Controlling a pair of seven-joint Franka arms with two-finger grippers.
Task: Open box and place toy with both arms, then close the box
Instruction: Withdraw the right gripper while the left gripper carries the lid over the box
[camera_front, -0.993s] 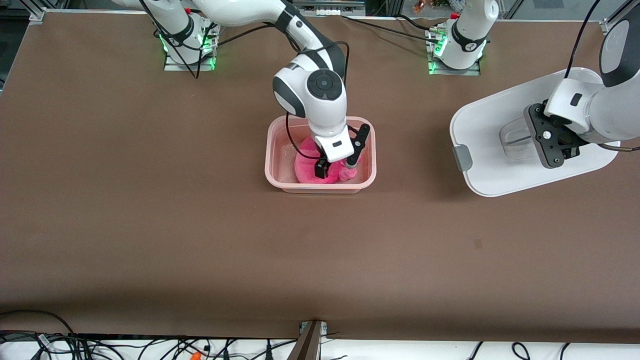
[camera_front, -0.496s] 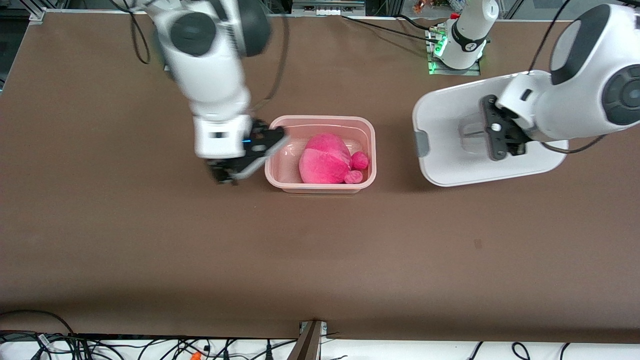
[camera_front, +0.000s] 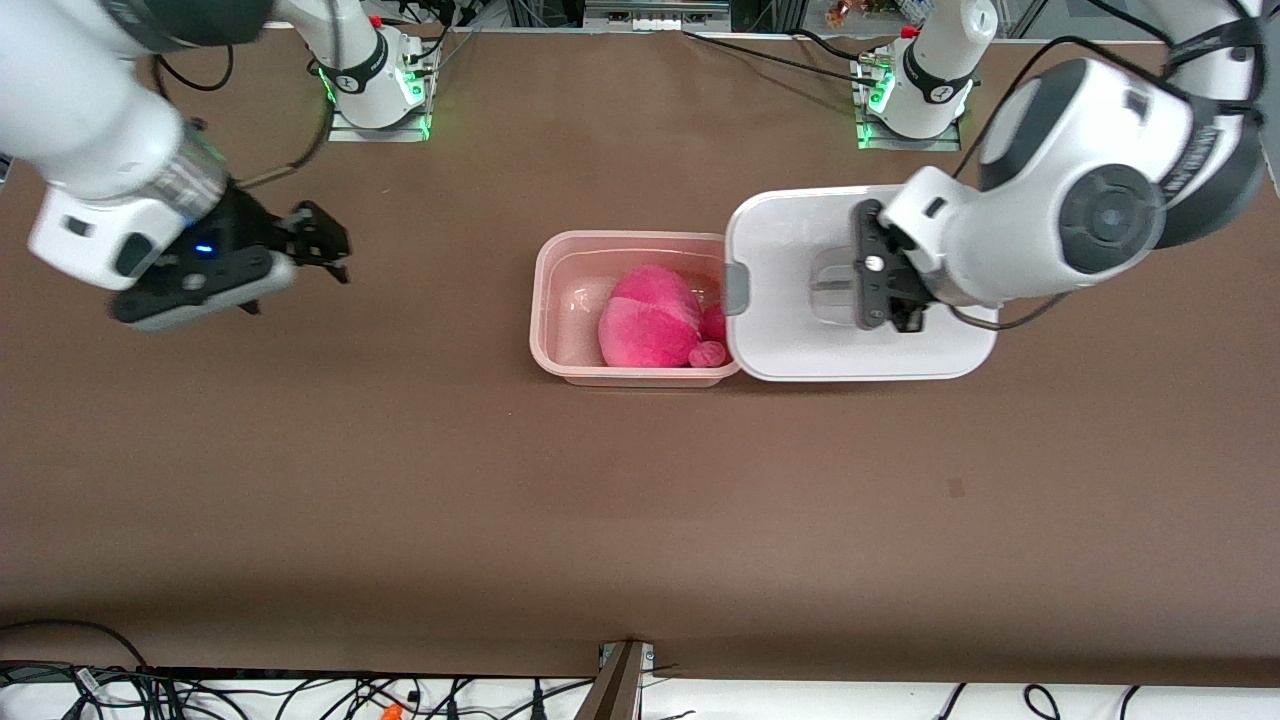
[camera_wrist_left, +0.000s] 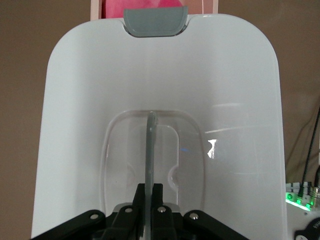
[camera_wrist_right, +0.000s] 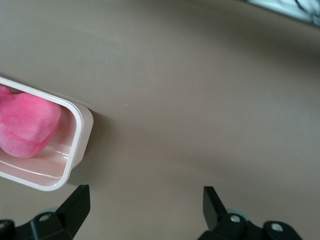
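Toy (camera_front: 648, 320) sits in open box (camera_front: 560, 300) mid-bench (camera_front: 640, 500). Left claw (camera_front: 880, 290) clamped on lid (camera_front: 790, 345) handle, lid held in air w/ its grey clip (camera_front: 736, 288) over box edge at left arm's end. Right claw (camera_front: 320, 240) empty, fingers apart, over bare bench toward right arm's end.
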